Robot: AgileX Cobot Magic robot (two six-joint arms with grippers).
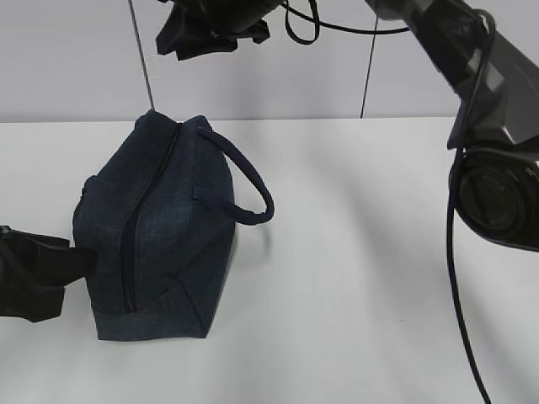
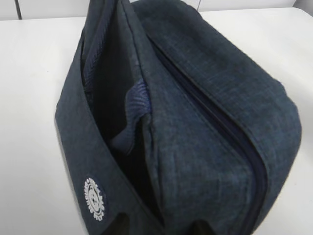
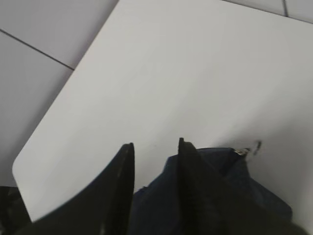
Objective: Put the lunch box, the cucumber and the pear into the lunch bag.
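Note:
The navy lunch bag (image 1: 168, 227) lies on its side on the white table (image 1: 379, 295), its zipper (image 1: 139, 219) drawn shut and its looped handle (image 1: 253, 181) pointing right. My left gripper (image 1: 59, 269) is at the bag's left end, jaws apart, tips against the fabric. The left wrist view shows the bag (image 2: 205, 122) close up, with only the left gripper's (image 2: 161, 229) tips visible at the bottom edge. My right gripper (image 1: 210, 38) hangs open and empty high above the bag. In its wrist view, the right gripper (image 3: 154, 143) shows over the bag (image 3: 220, 164). The lunch box, cucumber and pear are not in view.
A white round logo (image 2: 94, 198) marks the bag's side pocket. The metal ring pull (image 3: 242, 152) lies at the bag's far end. The right arm's body (image 1: 497, 168) looms at the right edge. The table's far corner and edge (image 3: 22, 171) border a panelled wall.

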